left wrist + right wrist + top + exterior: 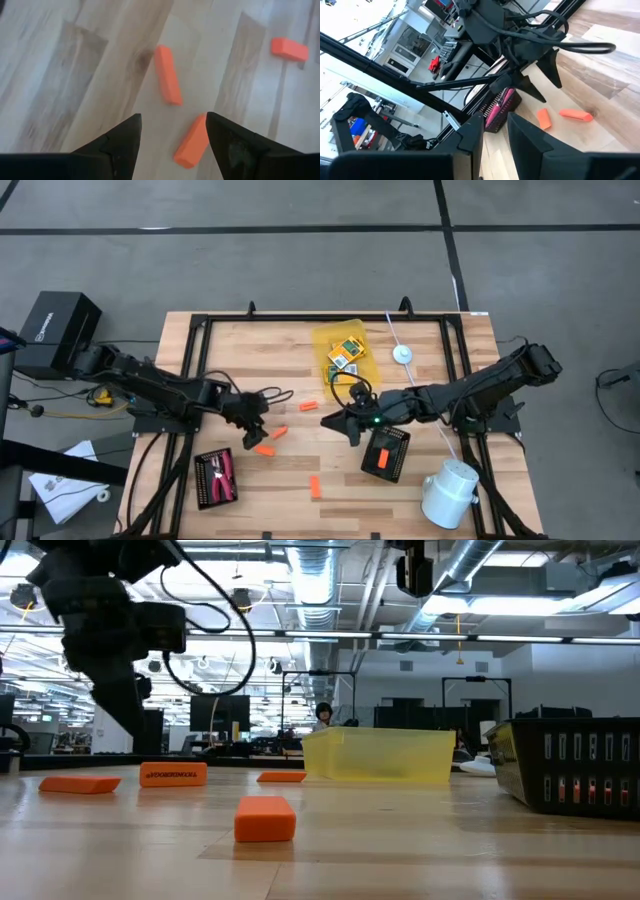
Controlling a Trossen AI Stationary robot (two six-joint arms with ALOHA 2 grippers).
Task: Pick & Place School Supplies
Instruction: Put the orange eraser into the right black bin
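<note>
Left gripper (pixel 172 131) hovers spread over 3 short orange sticks on the wood table (pixel 60 75); nearest stick (pixel 192 141) lies beside one finger, long axis skewed. Right gripper (pixel 495 135) parted, empty.

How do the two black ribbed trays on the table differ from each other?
The black ribbed tray near the left arm holds a red-handled plier-like tool, while the black ribbed tray near the right arm holds a short orange stick. The left tray lies nearer the table's front edge; the right tray sits closer to the middle, beside the right gripper. Both are dark, rectangular and slightly turned.
</note>
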